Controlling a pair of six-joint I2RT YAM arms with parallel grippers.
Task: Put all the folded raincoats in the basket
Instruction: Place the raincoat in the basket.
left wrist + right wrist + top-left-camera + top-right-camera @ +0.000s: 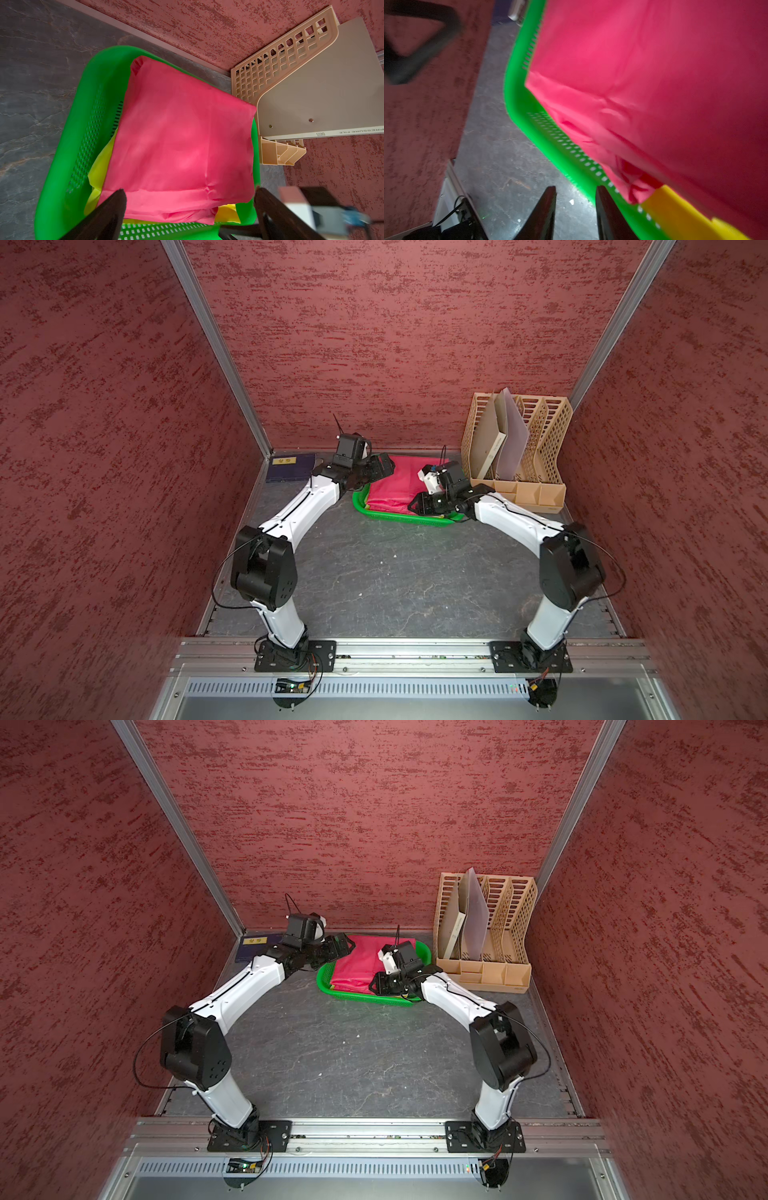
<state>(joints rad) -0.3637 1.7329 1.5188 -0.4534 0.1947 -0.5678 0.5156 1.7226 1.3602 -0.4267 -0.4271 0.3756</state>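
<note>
Right gripper [576,207] parted, empty, at basket [517,99] near rim; raincoat [654,83] inside.

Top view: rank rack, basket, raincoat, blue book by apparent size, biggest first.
In a top view, largest to smallest:
1. rack
2. basket: its rim encloses the raincoat, so it is larger
3. raincoat
4. book: clearly smallest

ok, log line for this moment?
raincoat: in basket | left gripper: open, empty | right gripper: open, empty, by basket rim
</note>
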